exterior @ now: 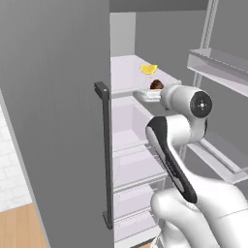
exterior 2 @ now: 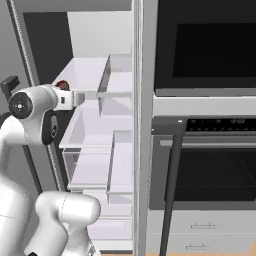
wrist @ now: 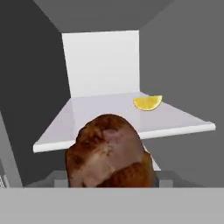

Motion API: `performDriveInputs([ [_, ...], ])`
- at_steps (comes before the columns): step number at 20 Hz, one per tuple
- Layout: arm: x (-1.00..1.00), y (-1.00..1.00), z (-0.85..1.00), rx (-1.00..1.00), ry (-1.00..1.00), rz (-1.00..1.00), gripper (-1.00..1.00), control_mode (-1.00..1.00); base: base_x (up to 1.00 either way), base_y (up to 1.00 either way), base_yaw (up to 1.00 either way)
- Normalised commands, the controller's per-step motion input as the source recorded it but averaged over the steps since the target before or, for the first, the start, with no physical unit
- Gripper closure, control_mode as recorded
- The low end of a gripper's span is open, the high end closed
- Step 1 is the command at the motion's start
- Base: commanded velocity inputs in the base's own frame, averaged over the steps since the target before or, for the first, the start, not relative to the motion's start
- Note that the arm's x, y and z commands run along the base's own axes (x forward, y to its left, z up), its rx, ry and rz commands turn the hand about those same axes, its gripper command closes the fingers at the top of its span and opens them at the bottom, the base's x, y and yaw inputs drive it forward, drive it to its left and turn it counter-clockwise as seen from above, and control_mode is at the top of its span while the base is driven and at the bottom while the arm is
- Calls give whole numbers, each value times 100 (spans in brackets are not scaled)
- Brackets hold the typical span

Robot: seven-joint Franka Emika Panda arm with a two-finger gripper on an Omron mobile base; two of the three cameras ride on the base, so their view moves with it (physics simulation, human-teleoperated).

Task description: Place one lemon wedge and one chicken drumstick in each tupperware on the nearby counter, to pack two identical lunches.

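Note:
A reddish-brown chicken drumstick (wrist: 109, 155) looms large and close at the bottom of the hand view, in front of the white fridge shelf (wrist: 183, 124). My gripper (wrist: 110, 177) is shut on it, and the fingertips are visible on either side of the meat. From the left base view the chicken drumstick (exterior: 156, 85) sits just beyond the hand, level with the shelf's front edge. A yellow lemon wedge (wrist: 148, 103) lies further back on the right of that shelf, also visible as the lemon wedge (exterior: 148, 69). The tupperware and the counter are out of view.
The open grey fridge door (exterior: 58, 106) with its dark handle (exterior: 103, 150) stands on the left. Door bins (exterior: 218, 65) hang on the right. Lower shelves and drawers (exterior: 133, 167) sit under the arm. A black wall oven (exterior 2: 210, 150) is right of the fridge.

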Motion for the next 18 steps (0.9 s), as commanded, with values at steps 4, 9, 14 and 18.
performDriveInputs([
  [4,-100,5,-78,0,44,1,100,-100,0,0,0],
  [9,-60,19,-59,-1,32,4,100,100,-40,15,1],
  [14,0,0,0,0,0,0,100,100,-100,22,1],
  [18,0,0,0,0,0,0,100,100,-100,-18,-15],
])
